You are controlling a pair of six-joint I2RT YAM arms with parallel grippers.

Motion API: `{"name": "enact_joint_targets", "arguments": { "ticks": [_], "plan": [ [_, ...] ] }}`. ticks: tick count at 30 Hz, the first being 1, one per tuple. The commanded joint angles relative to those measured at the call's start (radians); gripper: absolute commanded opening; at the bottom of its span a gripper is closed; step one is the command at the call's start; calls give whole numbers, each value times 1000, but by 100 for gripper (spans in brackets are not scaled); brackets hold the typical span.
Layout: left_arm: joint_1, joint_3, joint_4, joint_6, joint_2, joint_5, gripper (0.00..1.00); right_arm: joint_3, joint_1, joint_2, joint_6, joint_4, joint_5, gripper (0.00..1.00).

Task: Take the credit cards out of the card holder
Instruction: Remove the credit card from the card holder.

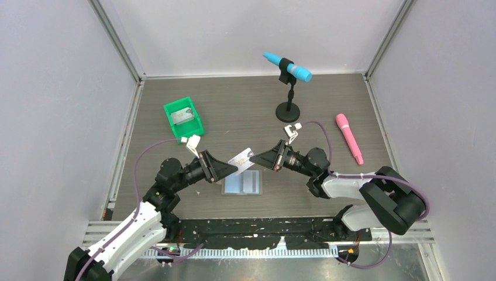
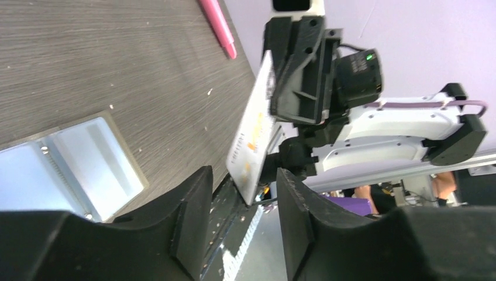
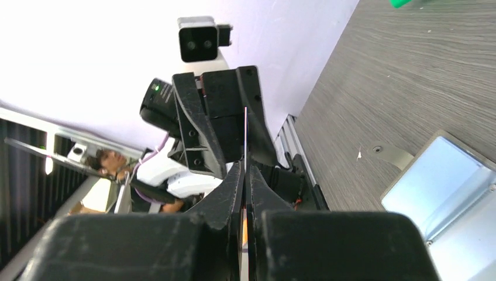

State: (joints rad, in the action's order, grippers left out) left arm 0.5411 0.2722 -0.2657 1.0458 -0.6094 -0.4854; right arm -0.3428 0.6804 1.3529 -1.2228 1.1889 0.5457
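Observation:
A whitish credit card (image 1: 241,159) with orange print hangs in the air above the table, and my right gripper (image 1: 255,159) is shut on its right end. In the right wrist view the card (image 3: 245,132) shows edge-on between the pressed fingers of my right gripper (image 3: 246,172). My left gripper (image 1: 234,170) faces it from the left and is open. In the left wrist view the card's (image 2: 251,140) lower corner sits at the gap of my left gripper (image 2: 243,193), touching neither finger. The card holder (image 1: 241,183) lies open below, pale blue pockets up. Another grey card (image 1: 182,115) lies in the green bin.
The green bin (image 1: 197,120) stands at the back left. A blue microphone (image 1: 288,66) sits on a black stand (image 1: 288,111) at the back centre. A pink microphone (image 1: 349,137) lies to the right. Grey walls enclose three sides.

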Motion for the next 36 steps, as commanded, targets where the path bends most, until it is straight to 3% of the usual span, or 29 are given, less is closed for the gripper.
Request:
{"name": "enact_joint_targets", "arguments": {
  "ticks": [1, 7, 21, 25, 30, 33, 36],
  "plan": [
    [-4, -4, -166, 57, 1, 29, 44, 49, -4, 26, -86, 201, -139, 5],
    [-3, -12, -170, 68, 4, 55, 32, 79, -4, 41, -92, 217, -171, 5],
    [-3, -12, -206, 77, -50, 58, 31, 86, -4, 89, -122, 252, -164, 5],
    [-4, -2, -197, 81, -69, 60, 22, 89, -3, 98, -126, 255, -164, 5],
    [-4, -7, -231, 91, -89, 55, 1, 90, -4, 113, -126, 259, -160, 7],
    [-4, -7, -229, 92, -87, 64, 0, 90, -3, 121, -127, 264, -153, 9],
    [-4, 10, -184, 76, -80, 75, 0, 96, -4, 120, -123, 263, -150, 18]
  ]
}}
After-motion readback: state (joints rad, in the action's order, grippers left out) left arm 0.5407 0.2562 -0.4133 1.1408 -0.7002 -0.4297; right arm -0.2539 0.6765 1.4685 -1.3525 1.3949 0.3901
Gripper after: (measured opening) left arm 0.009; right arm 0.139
